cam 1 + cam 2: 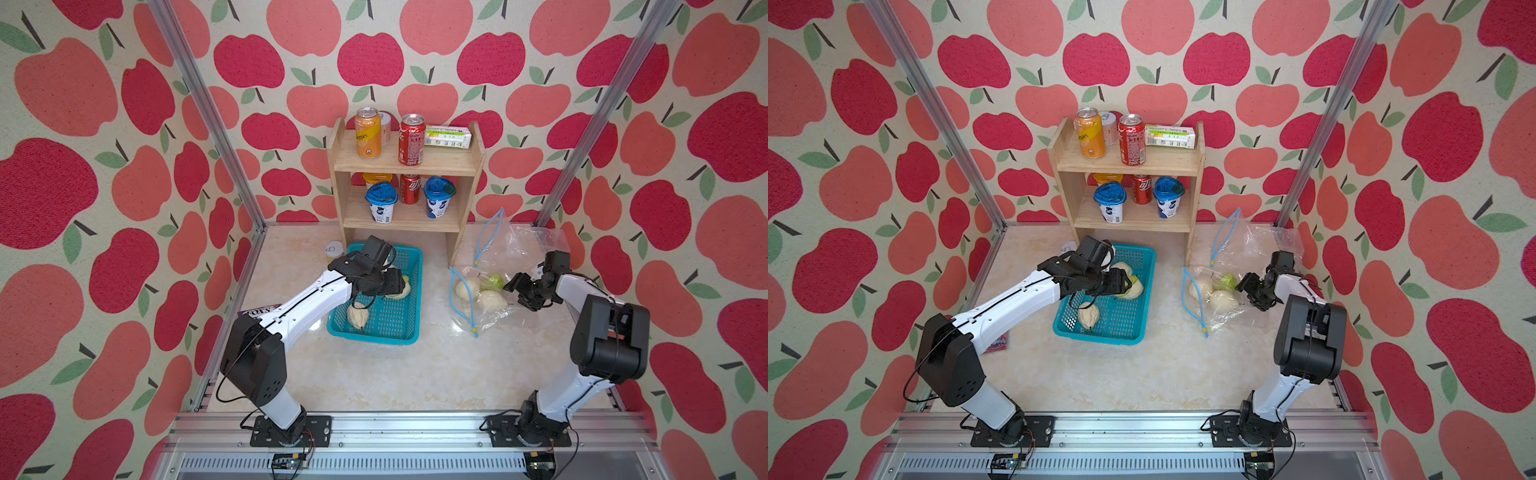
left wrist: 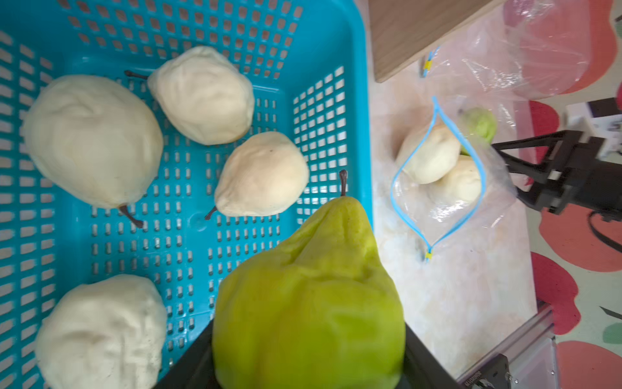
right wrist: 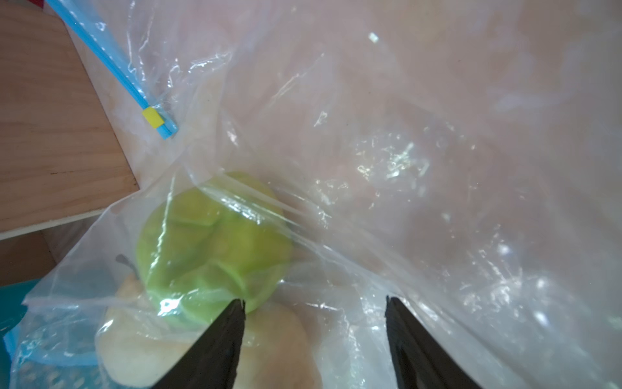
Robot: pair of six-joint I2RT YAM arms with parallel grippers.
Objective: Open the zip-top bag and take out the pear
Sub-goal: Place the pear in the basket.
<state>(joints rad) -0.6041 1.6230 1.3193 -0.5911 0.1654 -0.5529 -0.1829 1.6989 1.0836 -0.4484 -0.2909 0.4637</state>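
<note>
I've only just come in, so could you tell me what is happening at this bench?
The left pincer holds a green pear over the teal basket, where four pale pears lie. The right pincer stands open by the sealed end of the opened zip-top bag, which holds two pale ones and a green one.

Left arm point(image 1: 307, 299) reaches forward and inward from its base, elbow low at the rear, wrist pitched down. Left gripper point(image 1: 400, 286) is clamped on a green pear point(image 2: 309, 303) (dark finger edges show on either side of it in the wrist view). Right arm point(image 1: 606, 340) is folded sharply at the elbow, with the wrist turned inward and low. Right gripper point(image 3: 313, 304) has its jaws wide apart, tips pointing down and inward.
</note>
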